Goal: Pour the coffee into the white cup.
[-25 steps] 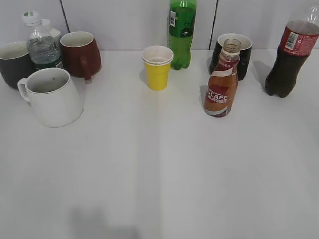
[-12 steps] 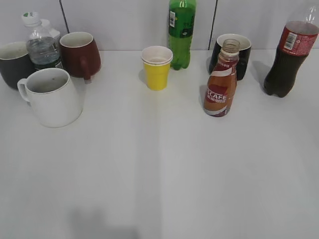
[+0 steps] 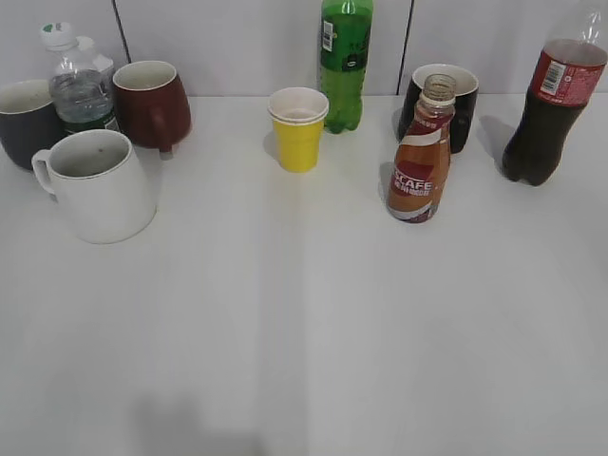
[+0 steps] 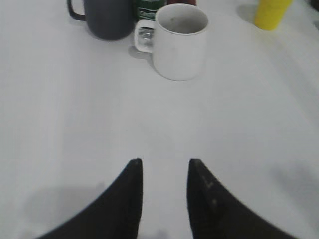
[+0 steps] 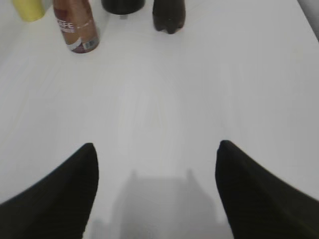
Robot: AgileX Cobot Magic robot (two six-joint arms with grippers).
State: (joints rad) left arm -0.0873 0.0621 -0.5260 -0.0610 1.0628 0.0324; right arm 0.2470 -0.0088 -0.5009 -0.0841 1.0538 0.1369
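The coffee bottle (image 3: 419, 161), light brown with a red-and-white label and no cap, stands upright right of centre; it also shows in the right wrist view (image 5: 75, 25) at the top left. The white cup (image 3: 98, 185) stands at the left, handle to the left, and shows in the left wrist view (image 4: 178, 41). My left gripper (image 4: 164, 167) is open and empty, well short of the white cup. My right gripper (image 5: 155, 149) is wide open and empty, far from the bottle. Neither gripper shows in the exterior view.
A yellow paper cup (image 3: 298, 128), green bottle (image 3: 346, 62), black mug (image 3: 445, 104) and dark cola bottle (image 3: 549, 104) stand along the back. A dark grey mug (image 3: 24, 119), water bottle (image 3: 78, 85) and dark red mug (image 3: 152, 103) crowd behind the white cup.
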